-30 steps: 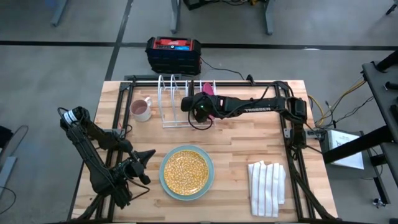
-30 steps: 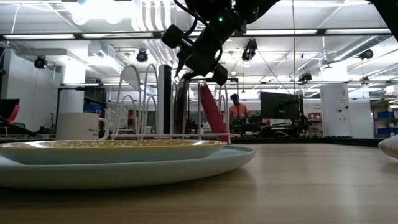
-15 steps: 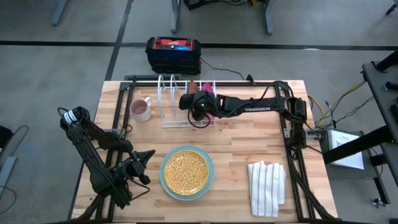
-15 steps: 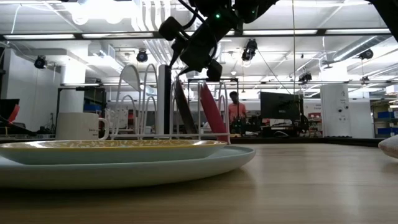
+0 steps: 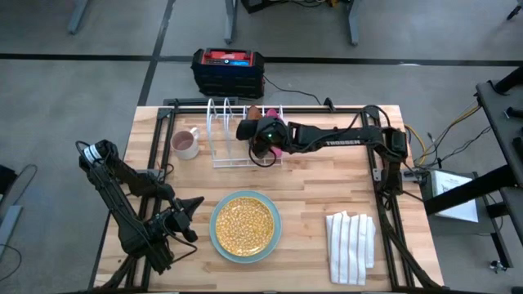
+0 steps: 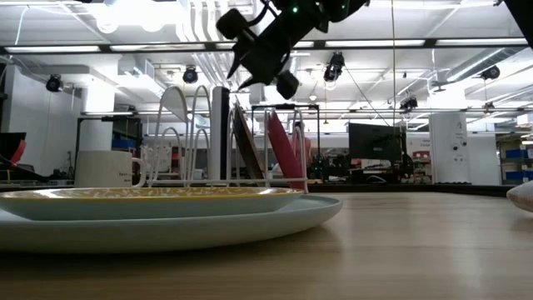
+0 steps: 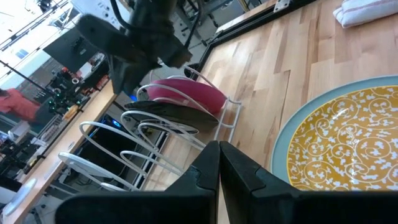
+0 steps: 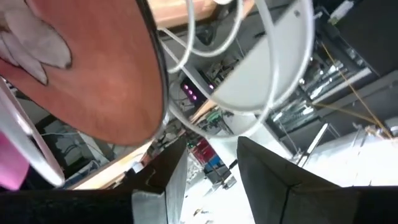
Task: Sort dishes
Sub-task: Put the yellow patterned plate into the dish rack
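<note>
My table [image 5: 319, 184] is a pale wooden top of glued strips with a black frame along its edges. Near the far edge, left of centre, stands my white wire dish rack [image 5: 233, 135], and the small white mug [image 5: 186, 144] sits just beside it toward the left edge. Close to the near edge, about midway, the pale teal-blue plate [image 5: 276, 234] lies flat on the wood. Toward the near right corner lies the white striped folded cloth [image 5: 351, 246].
</note>
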Available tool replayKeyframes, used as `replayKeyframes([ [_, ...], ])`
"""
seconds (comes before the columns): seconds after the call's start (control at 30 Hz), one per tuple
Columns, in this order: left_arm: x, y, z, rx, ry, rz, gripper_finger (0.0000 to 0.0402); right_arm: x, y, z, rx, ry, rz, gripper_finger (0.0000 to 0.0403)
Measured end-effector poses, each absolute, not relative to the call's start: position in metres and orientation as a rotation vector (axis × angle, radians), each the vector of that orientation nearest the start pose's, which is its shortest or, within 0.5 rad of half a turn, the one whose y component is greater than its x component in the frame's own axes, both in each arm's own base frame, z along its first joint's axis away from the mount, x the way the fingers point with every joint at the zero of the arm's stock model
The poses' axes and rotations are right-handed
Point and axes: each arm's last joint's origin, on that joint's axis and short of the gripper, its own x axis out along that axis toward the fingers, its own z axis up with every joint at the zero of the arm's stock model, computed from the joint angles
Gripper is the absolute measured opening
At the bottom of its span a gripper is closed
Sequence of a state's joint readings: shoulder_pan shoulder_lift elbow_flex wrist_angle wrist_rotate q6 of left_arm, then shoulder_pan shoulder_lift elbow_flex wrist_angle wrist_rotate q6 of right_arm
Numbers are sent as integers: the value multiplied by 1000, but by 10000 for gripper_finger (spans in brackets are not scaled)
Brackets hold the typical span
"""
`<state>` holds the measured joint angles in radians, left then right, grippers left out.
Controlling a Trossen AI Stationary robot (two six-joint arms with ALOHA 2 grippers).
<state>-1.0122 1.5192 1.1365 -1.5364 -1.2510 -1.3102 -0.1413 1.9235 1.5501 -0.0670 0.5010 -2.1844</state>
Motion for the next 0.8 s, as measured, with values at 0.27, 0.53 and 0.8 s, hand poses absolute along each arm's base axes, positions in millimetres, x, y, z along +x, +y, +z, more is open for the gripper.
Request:
replayKeyframes([
  [0.27,145,-181,259,494,483,550,0,424,-74,307,-1941,1030,-139,114],
  [0.53,147,-182,259,482,448,549,0,401,-74,337,-1267,913,-644,83],
  [0.8,151,-182,260,470,389,559,0,345,-94,366,-701,806,-751,18],
])
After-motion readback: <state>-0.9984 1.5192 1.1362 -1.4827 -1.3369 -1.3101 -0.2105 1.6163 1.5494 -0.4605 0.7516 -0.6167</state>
